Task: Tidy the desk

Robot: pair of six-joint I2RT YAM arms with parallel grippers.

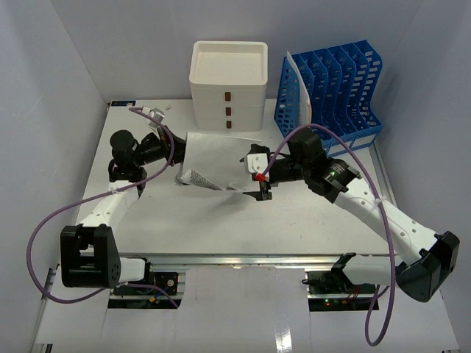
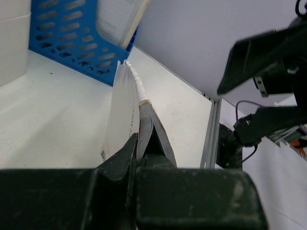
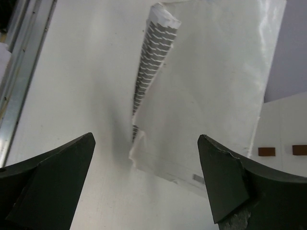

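Observation:
A white comb-bound booklet (image 1: 217, 158) is held tilted above the desk (image 1: 221, 220), its left edge lifted. My left gripper (image 1: 179, 162) is shut on that left edge. In the left wrist view the booklet (image 2: 127, 110) stands on edge and runs away from the shut left gripper (image 2: 141, 143). My right gripper (image 1: 254, 180) hovers at the booklet's right end, open and touching nothing. In the right wrist view the right gripper (image 3: 146, 138) frames the booklet (image 3: 211, 81) and its striped binding (image 3: 153, 57), with the booklet's near corner between the fingers.
A cream three-drawer box (image 1: 229, 84) stands at the back centre, right behind the booklet. To its right a blue slotted file rack (image 1: 331, 92) holds a white sheet in its first slot. A metal rail (image 1: 243, 259) runs along the desk's front edge.

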